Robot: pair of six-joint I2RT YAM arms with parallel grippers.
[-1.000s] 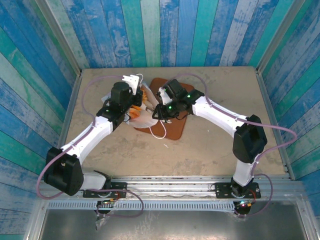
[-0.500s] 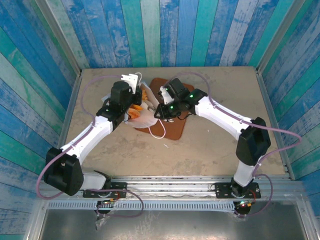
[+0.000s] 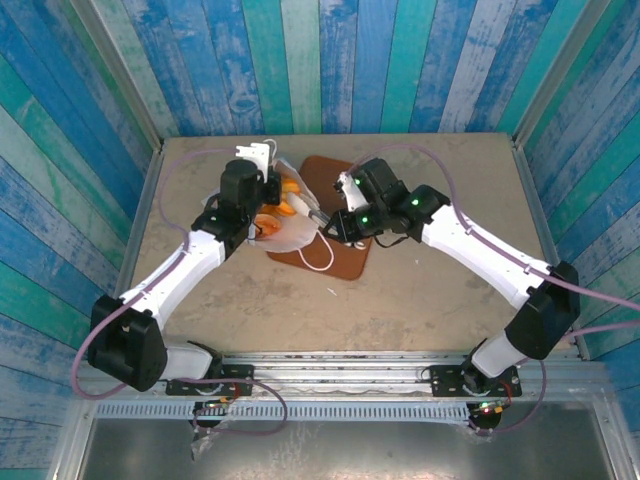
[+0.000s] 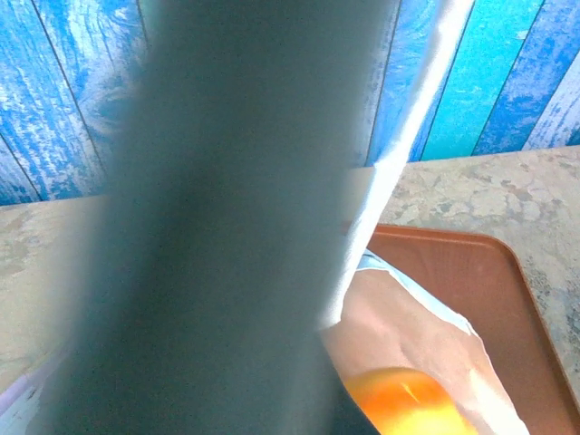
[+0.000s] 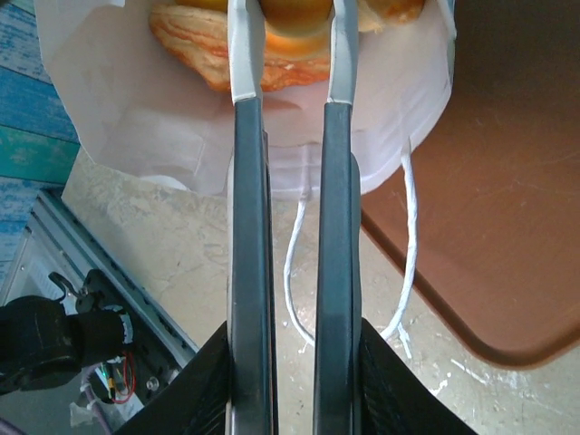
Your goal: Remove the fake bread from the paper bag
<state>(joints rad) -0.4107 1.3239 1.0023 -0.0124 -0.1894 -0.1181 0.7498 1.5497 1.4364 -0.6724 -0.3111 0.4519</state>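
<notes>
Toward the far edge of the surface (image 3: 430, 300), the paper bag (image 3: 290, 232) lies half on a brown tray (image 3: 345, 255). The left tool (image 3: 262, 165) is shut, seemingly pinching the bag's rim. The right tool (image 5: 294, 63) is clamped around a bread roll (image 5: 294, 18) at the bag's mouth. The extraction is under way, and the roll is not yet clear of the paper.

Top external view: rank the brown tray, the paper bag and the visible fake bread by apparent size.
1. brown tray: largest, though partly covered by the bag and arms.
2. paper bag.
3. fake bread: smallest; only orange bits show at the bag's mouth.
</notes>
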